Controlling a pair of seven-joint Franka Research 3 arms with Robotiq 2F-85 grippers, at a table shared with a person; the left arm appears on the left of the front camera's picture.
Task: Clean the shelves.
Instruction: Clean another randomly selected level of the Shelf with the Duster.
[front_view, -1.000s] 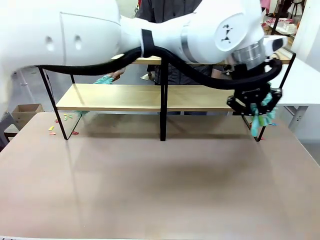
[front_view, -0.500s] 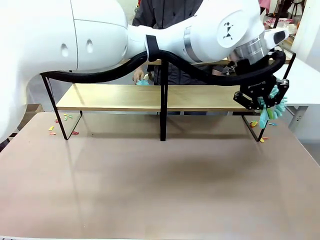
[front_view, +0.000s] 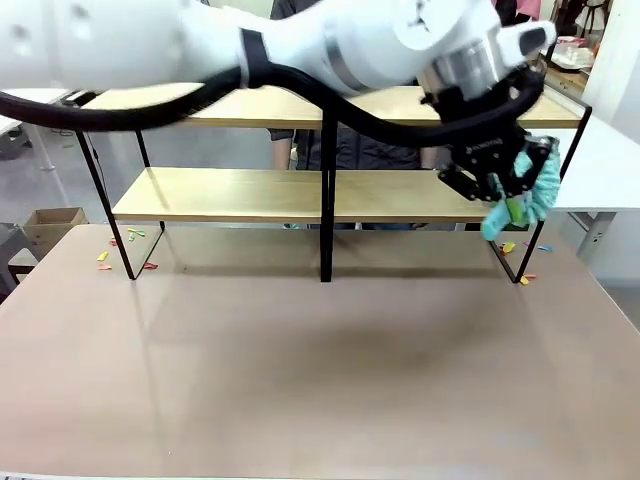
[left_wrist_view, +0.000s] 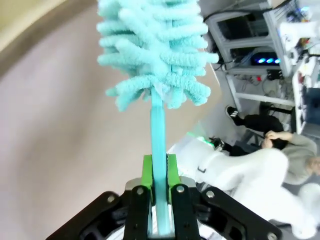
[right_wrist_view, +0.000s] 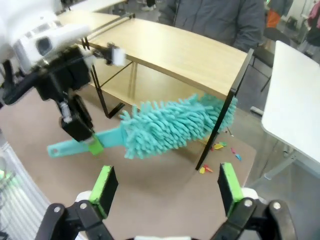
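Observation:
The shelves (front_view: 270, 194) are two long light-wood boards in a thin black frame, standing across the far half of the brown table. My left arm reaches across to their right end. My left gripper (front_view: 497, 186) is shut on the handle of a fluffy teal duster (front_view: 531, 194), whose head hangs beside the right frame post, level with the lower board. In the left wrist view the green pads (left_wrist_view: 147, 173) clamp the duster's (left_wrist_view: 155, 50) teal handle. The right wrist view looks down on the duster (right_wrist_view: 175, 125), the left gripper (right_wrist_view: 76, 121) and the shelves' top board (right_wrist_view: 175, 52); my right gripper (right_wrist_view: 167, 187) is open and holds nothing.
Small coloured paper scraps lie on the table by the right frame foot (front_view: 522, 250) and near the left foot (front_view: 120, 245). A person in dark clothes (front_view: 350, 150) stands behind the shelves. A white table (right_wrist_view: 295, 110) adjoins on the right.
My left gripper has risen and swung the duster from hanging low by the right post to level with the lower board. The person's hand with a teal cloth slid right along the shelf and left view.

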